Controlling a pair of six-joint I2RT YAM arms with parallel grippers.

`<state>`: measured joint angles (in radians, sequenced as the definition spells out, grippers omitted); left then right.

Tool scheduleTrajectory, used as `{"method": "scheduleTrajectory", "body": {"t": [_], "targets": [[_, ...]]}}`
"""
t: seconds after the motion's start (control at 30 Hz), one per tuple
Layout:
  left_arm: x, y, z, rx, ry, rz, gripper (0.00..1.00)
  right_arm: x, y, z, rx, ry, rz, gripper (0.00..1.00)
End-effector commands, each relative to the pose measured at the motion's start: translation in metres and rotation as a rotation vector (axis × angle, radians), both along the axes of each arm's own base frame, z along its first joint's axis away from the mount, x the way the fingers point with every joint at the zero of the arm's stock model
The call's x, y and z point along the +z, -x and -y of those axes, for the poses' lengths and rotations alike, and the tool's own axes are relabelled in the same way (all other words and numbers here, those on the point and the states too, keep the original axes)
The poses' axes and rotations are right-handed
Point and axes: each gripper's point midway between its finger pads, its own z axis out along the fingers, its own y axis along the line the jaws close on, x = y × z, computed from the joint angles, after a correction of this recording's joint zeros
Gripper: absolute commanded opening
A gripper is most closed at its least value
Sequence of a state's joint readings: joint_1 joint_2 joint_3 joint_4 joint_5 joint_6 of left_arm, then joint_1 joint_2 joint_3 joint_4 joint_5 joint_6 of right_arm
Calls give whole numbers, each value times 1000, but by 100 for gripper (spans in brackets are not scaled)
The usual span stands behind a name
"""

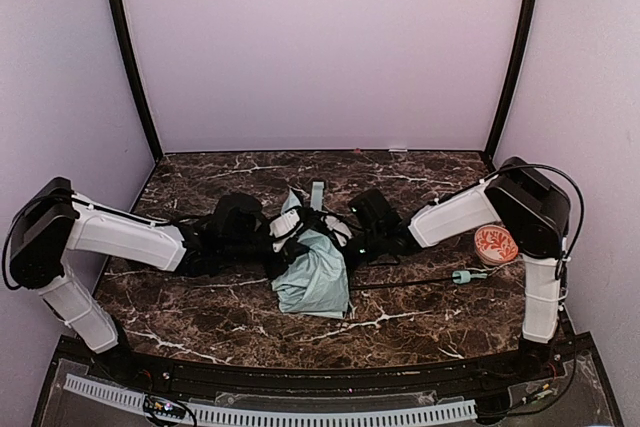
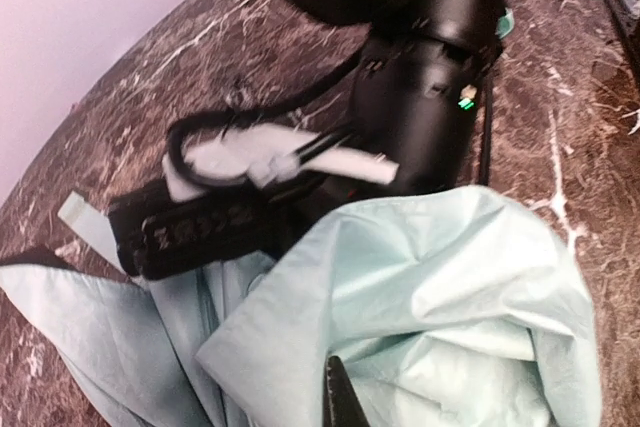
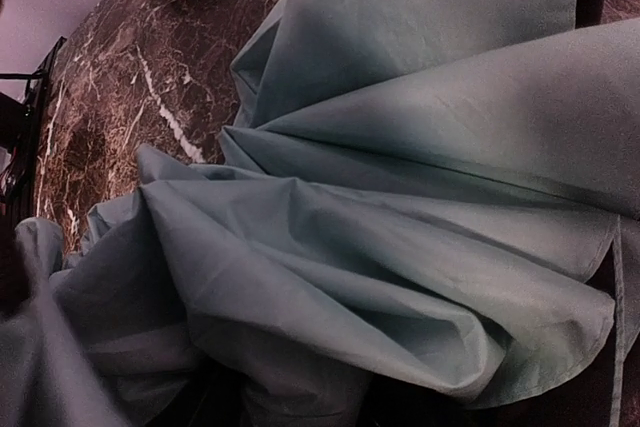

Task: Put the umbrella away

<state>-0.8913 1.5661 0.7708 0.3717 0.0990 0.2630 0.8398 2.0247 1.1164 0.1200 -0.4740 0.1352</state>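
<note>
The umbrella (image 1: 318,282) lies crumpled mid-table between both claws, its cloth light, limp and slippery, so the stiff thin shaft (image 1: 400,282) running right to the handle (image 1: 465,275) looks the surer hold; the left claw (image 1: 288,235) is pinched shut on cloth, and I cannot tell the right claw's (image 1: 335,235) state.

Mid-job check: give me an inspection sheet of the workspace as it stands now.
Surface: dark marbled table, white veins.
Job's things: umbrella mid-table, mint fabric loose and crumpled; handle out to the right.
Clutter: red patterned disc beside the right arm.
Hands: left hand shut, in the fabric, grip unconfirmed; right hand buried in fabric, state unclear.
Cables: black cable looping off the right arm.
Surroundings: plain pale walls, black corner posts.
</note>
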Motion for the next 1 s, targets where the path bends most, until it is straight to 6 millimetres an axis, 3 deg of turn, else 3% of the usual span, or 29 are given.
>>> {"method": "scheduleTrajectory", "body": {"t": [0.0,0.13,0.27,0.4,0.53,0.7,0.83,0.97], "targets": [[-28,-31,-24,146,-41,-52,0,-48,38,33,47,155,-125,47],[-59,-45,-42,212,-103,-103,0,-45,38,31,57,142,-117,47],[-100,-42,-44,184,-221,-163,0,-37,40,30,76,118,-103,47],[-131,-34,-49,172,-298,-233,0,-13,29,35,47,99,-56,47],[-131,-29,-48,150,-272,-229,0,12,14,54,-34,99,-10,48],[-126,-29,-43,135,-247,-230,0,25,1,80,-127,193,73,49],[-123,-31,-42,135,-239,-216,0,44,3,80,-148,146,109,50],[-115,-32,-39,133,-217,-209,0,78,2,72,-161,46,147,50]]}}
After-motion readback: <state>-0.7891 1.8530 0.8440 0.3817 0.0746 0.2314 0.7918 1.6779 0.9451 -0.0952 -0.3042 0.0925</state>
